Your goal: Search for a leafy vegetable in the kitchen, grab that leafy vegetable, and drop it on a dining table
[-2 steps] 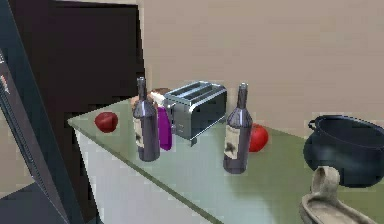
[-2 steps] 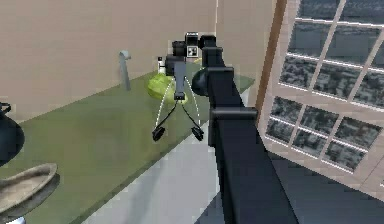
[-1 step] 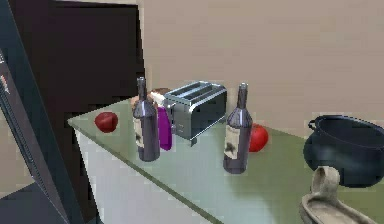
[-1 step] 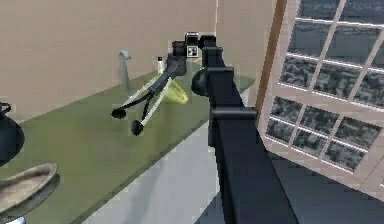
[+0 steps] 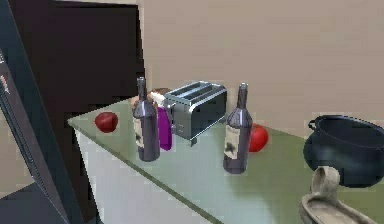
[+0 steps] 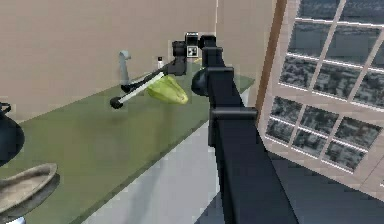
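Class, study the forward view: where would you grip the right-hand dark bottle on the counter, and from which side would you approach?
Probably take the bottle by its slim neck, coming in level from the counter near edge. It stands upright, and the red fruit and toaster crowd its far side.

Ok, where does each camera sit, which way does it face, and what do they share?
Forward view: on the robot, facing ahead and somewhat down at a counter with a toaster and dark bottles.
Arm side view: on the robot's body, facing out sideways over the counter toward a window; the arm rises from the bottom edge, its fingers by a yellow-green leafy thing.
Shared: the black pot, at the forward view's right and the arm side view's left edge.
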